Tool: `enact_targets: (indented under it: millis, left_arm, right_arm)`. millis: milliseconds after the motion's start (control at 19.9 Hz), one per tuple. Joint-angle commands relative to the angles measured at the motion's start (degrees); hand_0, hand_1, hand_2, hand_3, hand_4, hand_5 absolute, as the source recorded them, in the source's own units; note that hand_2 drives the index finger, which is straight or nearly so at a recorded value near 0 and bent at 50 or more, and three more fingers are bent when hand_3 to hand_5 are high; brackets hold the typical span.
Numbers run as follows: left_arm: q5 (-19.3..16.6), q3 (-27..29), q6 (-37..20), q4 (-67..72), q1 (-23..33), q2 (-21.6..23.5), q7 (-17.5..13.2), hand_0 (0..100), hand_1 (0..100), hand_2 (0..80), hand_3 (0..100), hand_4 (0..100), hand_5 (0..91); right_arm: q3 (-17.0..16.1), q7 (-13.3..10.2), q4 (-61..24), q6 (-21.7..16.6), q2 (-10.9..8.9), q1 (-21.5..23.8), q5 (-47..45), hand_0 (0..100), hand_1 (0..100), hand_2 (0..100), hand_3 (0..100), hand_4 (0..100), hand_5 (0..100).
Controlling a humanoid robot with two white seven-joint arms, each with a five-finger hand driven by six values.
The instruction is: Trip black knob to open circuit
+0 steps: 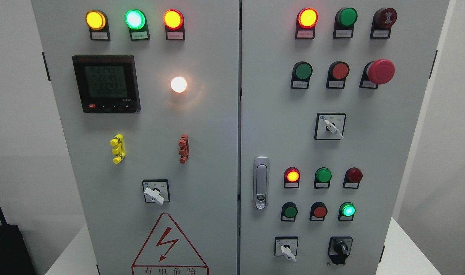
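Black knob point(340, 248), lower right, cabinet point(217, 152)

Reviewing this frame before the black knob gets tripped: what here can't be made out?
Head view, not readable or not visible:
- Both robot hands: out of frame.
- Black knob: position markings too small to read.
- Labels under the indicator lamps: print too small.
- Meter display: digits blurred.
- Warning triangle: cut off by the bottom edge.
- Black object at lower left: cropped, unidentifiable.

Electrical lab: grey control cabinet point(202, 126)
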Motion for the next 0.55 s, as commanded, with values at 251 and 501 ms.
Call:
enact_targets:
  millis: [251, 501]
  left_arm:
    - [0.14, 0.14, -0.20, 0.00, -0.12, 0.01, -0.02, 12, 39, 0.0, 0, 0, 0.0]
    - [0.14, 0.14, -0.20, 0.00, -0.12, 0.01, -0.02, 12, 39, 0.0, 0, 0, 0.0]
  right_arm:
    - [0.14, 0.39, -1.56, -0.79, -0.24, -0.31, 0.04, 0, 0, 0, 0, 0, 0]
    - [0.14, 0.30, -1.56, -0.79, -0.24, -0.23, 0.04, 0, 0, 0, 0, 0, 0]
